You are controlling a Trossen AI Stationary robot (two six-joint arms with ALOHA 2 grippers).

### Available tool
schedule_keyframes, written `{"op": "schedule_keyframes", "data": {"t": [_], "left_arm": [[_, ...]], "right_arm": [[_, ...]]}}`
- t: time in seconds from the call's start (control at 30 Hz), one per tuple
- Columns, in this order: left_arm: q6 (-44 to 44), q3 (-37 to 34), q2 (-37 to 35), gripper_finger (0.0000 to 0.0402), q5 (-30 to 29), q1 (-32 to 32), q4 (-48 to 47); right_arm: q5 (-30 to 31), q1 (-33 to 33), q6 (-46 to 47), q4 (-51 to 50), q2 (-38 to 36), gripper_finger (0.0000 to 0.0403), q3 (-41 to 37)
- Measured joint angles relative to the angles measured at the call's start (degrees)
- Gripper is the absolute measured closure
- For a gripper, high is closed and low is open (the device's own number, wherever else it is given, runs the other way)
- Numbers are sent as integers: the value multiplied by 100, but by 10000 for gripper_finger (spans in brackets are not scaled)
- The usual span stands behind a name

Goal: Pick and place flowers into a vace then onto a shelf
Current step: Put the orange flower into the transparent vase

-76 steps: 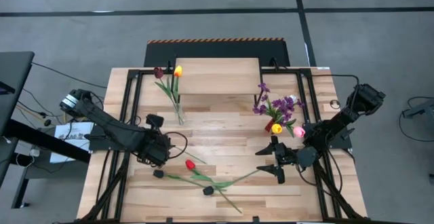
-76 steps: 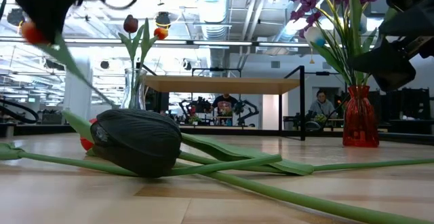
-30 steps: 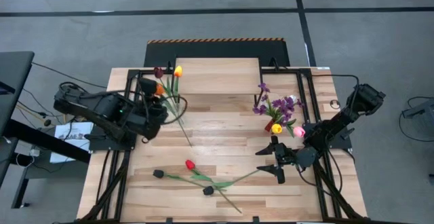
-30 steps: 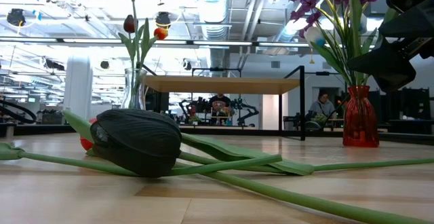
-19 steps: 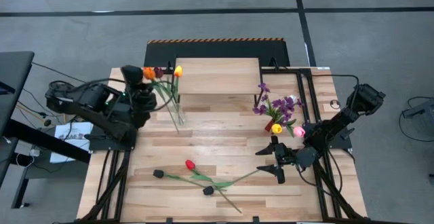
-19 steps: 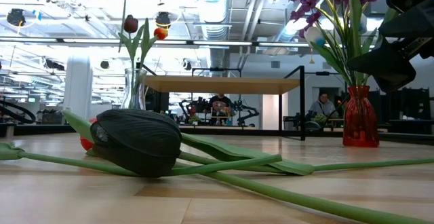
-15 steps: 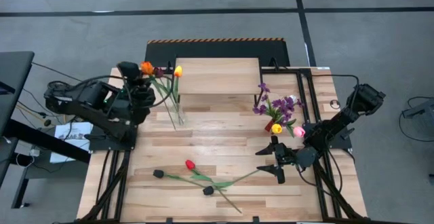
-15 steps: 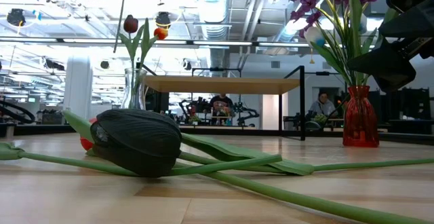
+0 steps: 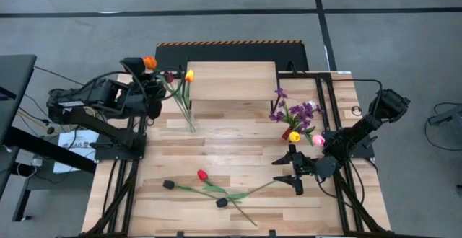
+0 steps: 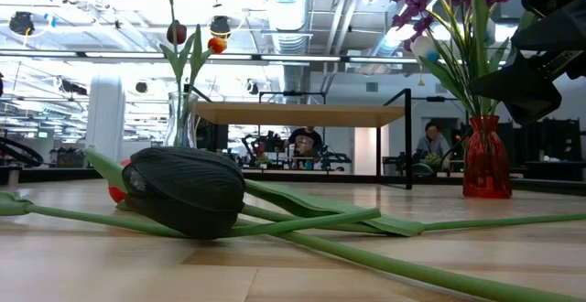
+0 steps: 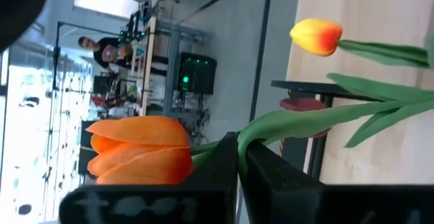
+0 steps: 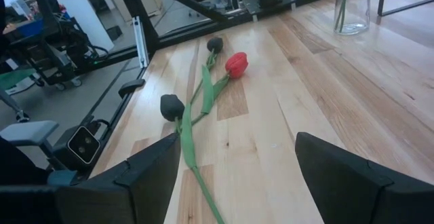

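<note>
Nearest the front edge of the table (image 9: 245,140), we find three loose flowers lying flat with stems crossed: a red tulip (image 9: 202,174) and two black tulips (image 9: 168,184), the second black head (image 9: 221,203) closest to the edge. None sits in a container.

Further in, on the right side, we note the right hand (image 9: 295,172) hovering above the table with its fingers spread wide and nothing between them. Just behind it stands a red vase (image 10: 486,167), upright, holding purple sprigs (image 9: 296,113) with a yellow tulip (image 9: 294,136) and a pink tulip (image 9: 317,140).

On the left side, towards the back, a clear glass vase (image 10: 182,121) stands upright before the shelf (image 9: 232,81). It holds a dark red tulip (image 9: 169,77) and a yellow-orange tulip (image 9: 189,75). The shelf top carries nothing.

Beside that vase, at the table's left rear corner, the left hand (image 9: 146,86) is clamped on the stem of an orange tulip (image 11: 139,150), raised in the air, its head above the hand.
</note>
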Motion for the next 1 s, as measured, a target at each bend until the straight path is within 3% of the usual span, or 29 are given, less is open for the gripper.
{"op": "schedule_keyframes", "data": {"t": [0.4, 0.8, 1.0], "left_arm": [[57, -7, 104, 401, -140, 360, 153], [75, -4, 698, 401, -189, 435, 250], [226, -4, 826, 401, -686, 435, 207]], "right_arm": [[1, 0, 0, -4, 0, 117, 0], [3, -1, 0, -85, 2, 117, 0], [0, 1, 7, -104, 2, 117, 0]]}}
